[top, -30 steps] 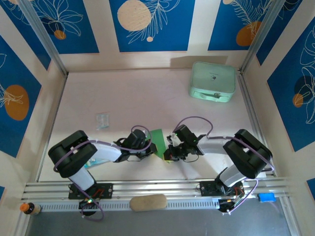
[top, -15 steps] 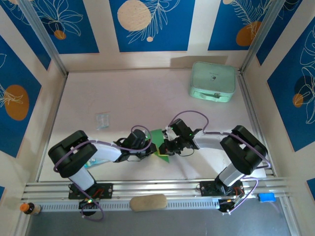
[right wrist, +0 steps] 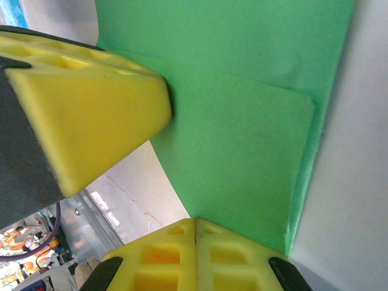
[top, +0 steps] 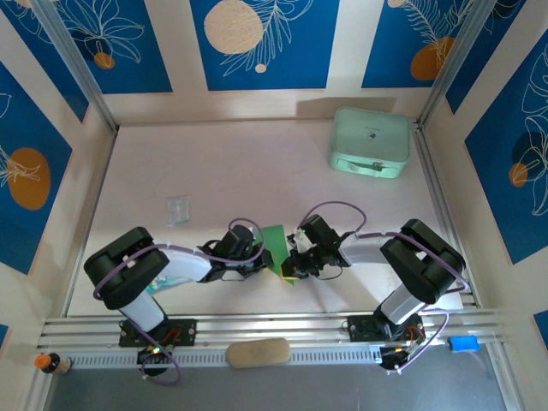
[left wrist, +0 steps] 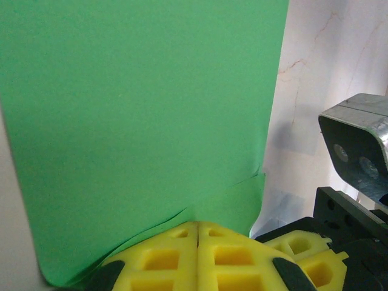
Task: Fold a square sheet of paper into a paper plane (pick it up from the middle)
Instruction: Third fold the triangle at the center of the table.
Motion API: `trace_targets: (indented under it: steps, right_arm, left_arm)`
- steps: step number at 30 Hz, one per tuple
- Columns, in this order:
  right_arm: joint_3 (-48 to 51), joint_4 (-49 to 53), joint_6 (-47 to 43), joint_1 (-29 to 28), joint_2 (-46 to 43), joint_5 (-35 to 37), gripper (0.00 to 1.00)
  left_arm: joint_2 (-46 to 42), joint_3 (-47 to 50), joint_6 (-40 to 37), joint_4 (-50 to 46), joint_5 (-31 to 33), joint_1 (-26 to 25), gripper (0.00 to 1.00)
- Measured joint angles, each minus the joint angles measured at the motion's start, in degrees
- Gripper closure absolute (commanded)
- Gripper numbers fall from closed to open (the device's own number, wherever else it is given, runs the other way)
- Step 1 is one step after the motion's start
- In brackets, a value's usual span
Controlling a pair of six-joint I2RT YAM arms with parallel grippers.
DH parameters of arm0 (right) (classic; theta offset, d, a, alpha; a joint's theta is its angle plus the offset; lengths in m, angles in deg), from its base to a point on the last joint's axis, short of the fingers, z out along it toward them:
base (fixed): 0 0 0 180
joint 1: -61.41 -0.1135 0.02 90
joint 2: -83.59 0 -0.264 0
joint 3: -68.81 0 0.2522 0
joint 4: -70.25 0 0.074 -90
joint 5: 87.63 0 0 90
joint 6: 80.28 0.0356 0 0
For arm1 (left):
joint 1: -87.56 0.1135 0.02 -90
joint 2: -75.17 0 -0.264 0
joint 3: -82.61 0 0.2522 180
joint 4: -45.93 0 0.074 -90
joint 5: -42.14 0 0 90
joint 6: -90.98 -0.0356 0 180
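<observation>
Paper sheet: bright green, partly folded, in the near middle of the table, right btw the 2 grippers.
L gripper: pinched tight on the paper sheet's left side. In the L wrist view its yellow pads press together w/ the paper's edge caught in them, and the paper puckers a bit there.
R gripper: also pinched tight on the paper sheet, from the right side. In the R wrist view its pads meet on the paper's edge.
Fold: R wrist view shows one flap lying flat on the rest of the sheet, w/ a straight edge and a square corner.
Grippers together: very close, tips nearly touching, paper btw them.
Paper vs table: can't tell if its low corner touches the table.
Mint case: far right corner, well apart from the paper.
Clear packet: left side of the table, near the L arm, not touched.
Tan block: on the near rail, btw the 2 arm bases.
</observation>
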Motion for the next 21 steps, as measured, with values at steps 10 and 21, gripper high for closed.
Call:
trace_targets:
  steps: [10,21]
  right_arm:
    - [0.0,0.0,0.0,0.2,0.0,0.0,1.0]
    - [0.0,0.0,0.2,0.6,0.1,-0.2,1.0]
  left_arm:
    - [-3.5,-3.8,-3.3,-5.6,1.9,-0.7,0.96]
    - [-1.7,-3.4,-2.7,-7.4,4.6,-3.4,1.0]
